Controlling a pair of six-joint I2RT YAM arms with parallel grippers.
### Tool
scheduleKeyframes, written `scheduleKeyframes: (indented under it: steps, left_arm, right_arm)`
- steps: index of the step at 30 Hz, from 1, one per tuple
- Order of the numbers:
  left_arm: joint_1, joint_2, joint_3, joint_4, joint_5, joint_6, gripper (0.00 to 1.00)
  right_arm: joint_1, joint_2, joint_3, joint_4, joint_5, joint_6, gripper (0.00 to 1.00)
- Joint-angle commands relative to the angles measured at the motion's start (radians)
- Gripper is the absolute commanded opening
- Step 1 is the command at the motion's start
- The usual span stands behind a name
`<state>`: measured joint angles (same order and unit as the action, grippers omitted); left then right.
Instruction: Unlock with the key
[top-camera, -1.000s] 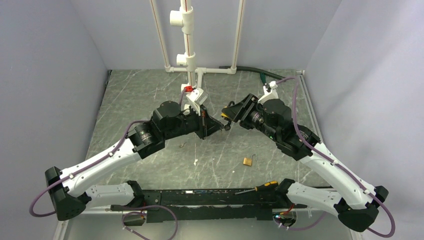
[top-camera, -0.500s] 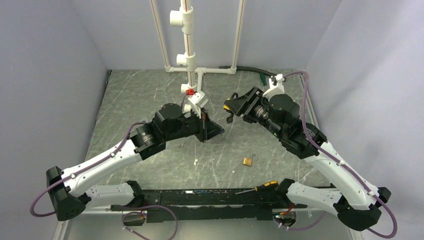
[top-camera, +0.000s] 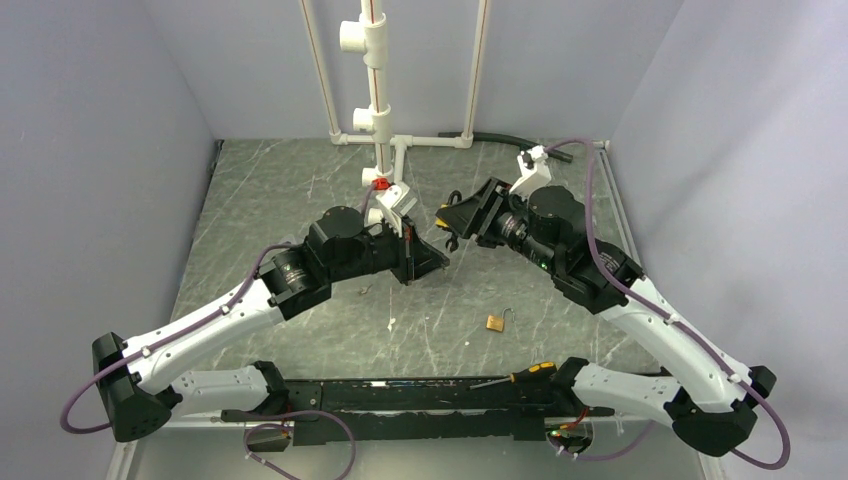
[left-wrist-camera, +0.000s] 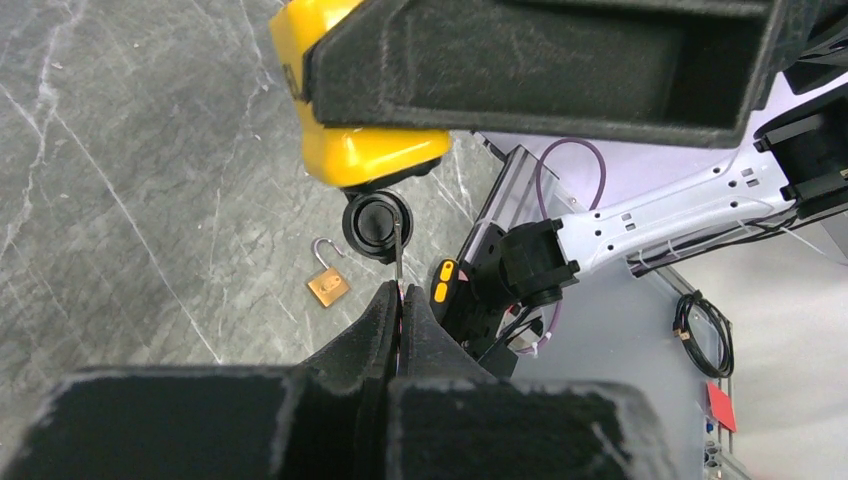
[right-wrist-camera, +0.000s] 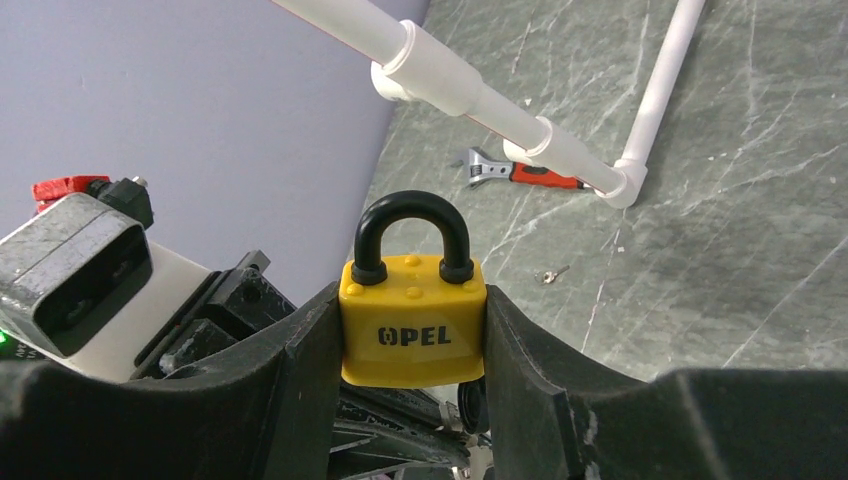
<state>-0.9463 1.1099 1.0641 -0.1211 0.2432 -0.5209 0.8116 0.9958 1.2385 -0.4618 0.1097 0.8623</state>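
My right gripper (right-wrist-camera: 410, 292) (top-camera: 450, 218) is shut on the sides of a yellow padlock (right-wrist-camera: 412, 335) with a black shackle, held in the air, shackle closed. In the left wrist view the padlock (left-wrist-camera: 365, 150) hangs above with its round black keyhole cap (left-wrist-camera: 377, 225) facing my left gripper (left-wrist-camera: 400, 292) (top-camera: 438, 258). That gripper is shut on the key (left-wrist-camera: 398, 250), a thin silver blade seen edge-on. The blade's tip reaches the cap's right edge; I cannot tell whether it is inside.
A small brass padlock (top-camera: 495, 322) (left-wrist-camera: 328, 285) with an open shackle lies on the table. A yellow-and-black screwdriver (top-camera: 520, 376) lies near the front rail. White PVC pipes (top-camera: 375, 100) stand behind. A red-handled wrench (right-wrist-camera: 515, 170) and a tiny metal piece (right-wrist-camera: 551, 273) lie beyond.
My right gripper has moved the yellow padlock only slightly, over the left gripper's tip. The left gripper has hardly moved.
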Motion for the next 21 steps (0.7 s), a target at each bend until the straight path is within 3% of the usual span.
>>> scheduleKeyframes:
  steps: [1, 21]
  left_arm:
    - [0.001, -0.021, 0.025, 0.042, 0.004, -0.016, 0.00]
    - [0.001, -0.052, 0.030, 0.018, -0.095, -0.011, 0.00]
  right_arm:
    - [0.015, -0.011, -0.004, 0.110, -0.038, -0.042, 0.00]
    - [0.028, -0.040, -0.050, 0.146, -0.069, -0.059, 0.00]
